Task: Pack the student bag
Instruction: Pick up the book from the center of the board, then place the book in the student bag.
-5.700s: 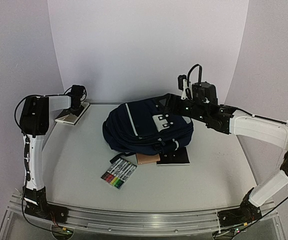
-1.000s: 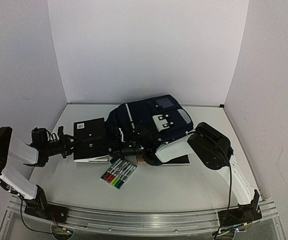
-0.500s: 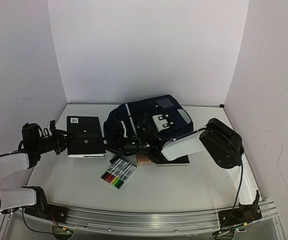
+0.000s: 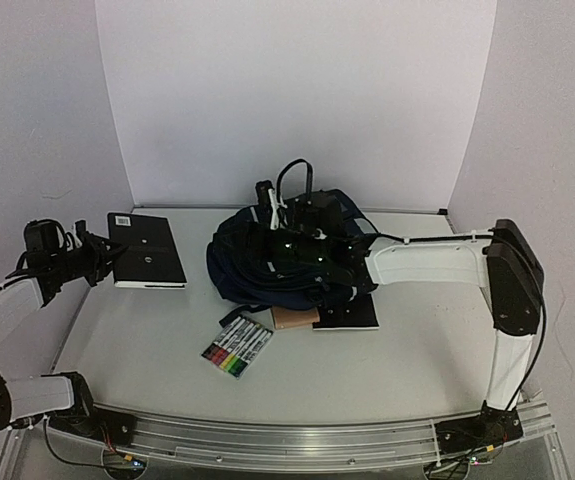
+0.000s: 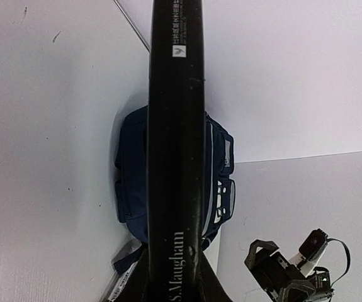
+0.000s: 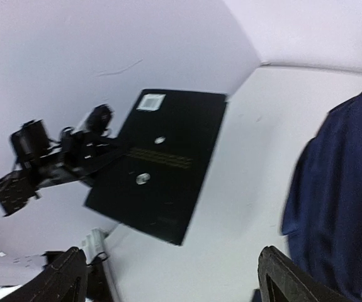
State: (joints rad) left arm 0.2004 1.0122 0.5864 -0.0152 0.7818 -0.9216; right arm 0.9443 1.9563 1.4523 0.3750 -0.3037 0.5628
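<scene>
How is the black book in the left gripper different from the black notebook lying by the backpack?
The black book is gripped at its edge by the left gripper; the black notebook lies loose on the table. The book sits apart from the student bag; the notebook is tucked against it, partly covered. The book's cover shows a white label; the notebook shows none. Both are black and flat.

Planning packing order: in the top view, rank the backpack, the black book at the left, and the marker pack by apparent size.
1. student bag, largest by far.
2. black book.
3. marker pack, clearly smaller than the book.
</scene>
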